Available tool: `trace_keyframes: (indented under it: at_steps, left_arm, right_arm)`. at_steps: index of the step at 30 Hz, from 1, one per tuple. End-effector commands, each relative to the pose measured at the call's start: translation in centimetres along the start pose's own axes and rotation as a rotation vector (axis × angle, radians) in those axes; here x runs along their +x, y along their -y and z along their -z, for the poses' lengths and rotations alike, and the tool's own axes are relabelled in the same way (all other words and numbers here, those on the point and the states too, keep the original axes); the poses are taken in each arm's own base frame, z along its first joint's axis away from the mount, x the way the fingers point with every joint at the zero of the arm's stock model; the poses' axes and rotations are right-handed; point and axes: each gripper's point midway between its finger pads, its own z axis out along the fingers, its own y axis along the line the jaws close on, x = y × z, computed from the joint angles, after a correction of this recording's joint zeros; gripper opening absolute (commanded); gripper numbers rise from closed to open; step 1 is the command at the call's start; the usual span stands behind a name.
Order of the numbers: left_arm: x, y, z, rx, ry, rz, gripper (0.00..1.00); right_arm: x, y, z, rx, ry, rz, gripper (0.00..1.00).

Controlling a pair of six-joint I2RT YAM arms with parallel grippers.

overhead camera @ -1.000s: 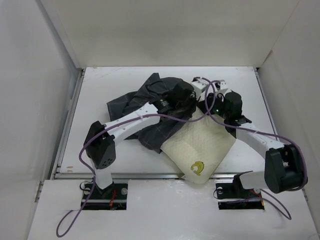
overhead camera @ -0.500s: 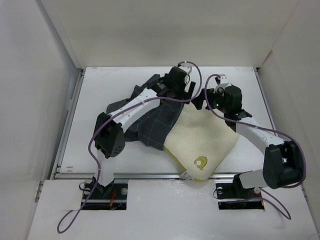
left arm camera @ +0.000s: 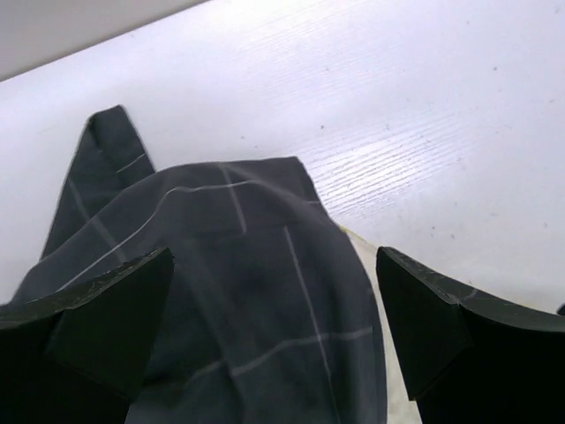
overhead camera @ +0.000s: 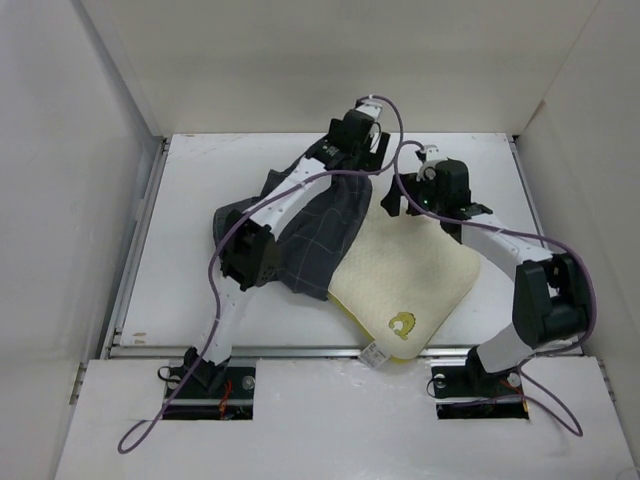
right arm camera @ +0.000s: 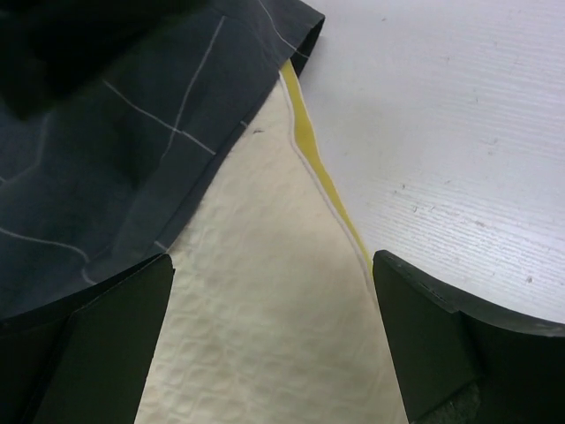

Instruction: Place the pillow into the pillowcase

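White table [overhead camera: 190, 180], plain white walls [overhead camera: 330, 60] — even light

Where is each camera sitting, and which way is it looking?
Top external: high above and behind the robot, looking down at the table; left arm, right arm and their bases show.
Left wrist: on the left arm, looking past its open left claw at the pillowcase.
Right wrist: on the right arm, looking past its open right claw at the pillow and pillowcase edge.
Shared: both wrist views show the pillowcase lying over the pillow.
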Motion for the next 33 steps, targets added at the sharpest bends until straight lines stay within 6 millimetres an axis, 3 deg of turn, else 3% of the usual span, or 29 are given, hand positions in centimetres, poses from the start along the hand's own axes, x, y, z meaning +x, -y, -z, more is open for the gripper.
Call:
trace_keyframes:
  at_steps: [1,3,4,7,12,13,14,16,17,18,19,20,22,24,25,26,28,31,32,33]
  left_arm:
    - [-1.9,1.5,-2.6,0.051,0.086,-0.035,1.0]
    - [-2.3,1.9,-4.1,0.055,0.122,-0.036,1.0]
    - [-1.1,2.1,-5.7,0.054,0.107,-0.04,1.0]
    - [-0.8,1.6,-7.5,0.007,0.136,-0.043,1.0]
    - [3.4,0.9,-10.7,-0.052,0.072,-0.069,1.0]
    - [4.0,0.9,-11.1,-0.053,0.062,-0.072,0.94]
    - [4.1,1.1,-11.1,-0.04,0.06,-0.072,0.78]
    - [5.2,1.6,-12.0,-0.014,0.044,-0.076,0.55]
    - [5.3,1.8,-12.0,-0.003,0.043,-0.077,0.46]
    - [5.3,2.3,-12.0,0.024,0.04,-0.077,0.29]
    - [5.1,2.3,-12.0,0.026,0.05,-0.075,0.2]
    - [4.6,2.5,-11.9,0.036,0.06,-0.072,0.12]
    - [2.6,2.6,-10.7,0.04,0.096,-0.064,0.03]
    - [0.6,2.6,-9.6,0.044,0.138,-0.063,0.03]
    - [-1.2,2.5,-8.3,0.047,0.17,-0.067,0.03]
    - [-1.6,2.4,-7.8,0.047,0.176,-0.066,0.05]
    - [-3.1,2.0,-6.5,0.037,0.201,-0.083,0.01]
    - [-3.9,1.7,-3.8,0.058,0.2,-0.116,0.0]
    - [-5.3,1.6,-1.9,0.067,0.226,-0.133,0.0]
    - [-4.9,1.4,-1.6,0.066,0.213,-0.136,0.0]
  right_arm:
    - [-0.9,-0.1,-1.1,-0.015,-0.008,0.081,1.0]
    - [-1.6,0.4,-1.7,0.007,0.001,0.1,1.0]
    - [-1.0,1.0,-2.1,0.022,-0.016,0.118,1.0]
    - [-0.4,1.2,-3.0,0.017,-0.044,0.125,1.0]
    - [2.4,1.3,-4.8,-0.031,-0.135,0.107,1.0]
    - [2.0,0.5,-5.2,-0.078,-0.14,0.104,0.95]
    - [3.5,0.7,-5.8,-0.095,-0.193,0.097,0.89]
    - [4.3,0.7,-6.5,-0.096,-0.236,0.101,0.65]
    - [4.2,0.9,-6.8,-0.082,-0.262,0.093,0.24]
    - [5.1,0.8,-7.4,-0.086,-0.295,0.097,0.04]
    - [5.1,1.1,-7.4,-0.067,-0.294,0.1,0.0]
    - [5.1,-0.2,-7.7,-0.105,-0.286,0.136,0.0]
    - [2.4,-2.0,-6.7,-0.109,-0.183,0.232,0.0]
    - [1.1,-3.8,-5.9,-0.051,-0.103,0.349,0.0]
    - [-1.1,-4.5,-4.5,-0.023,-0.038,0.398,0.0]
    - [-2.0,-4.9,-3.9,-0.005,-0.01,0.417,0.0]
    - [-4.4,-5.3,-2.3,0.017,0.061,0.414,0.0]
    - [-6.1,-4.8,-1.0,0.057,0.107,0.411,0.0]
    - [-7.4,-5.1,-0.2,0.064,0.149,0.413,0.0]
    - [-7.8,-5.2,0.2,0.062,0.172,0.415,0.0]
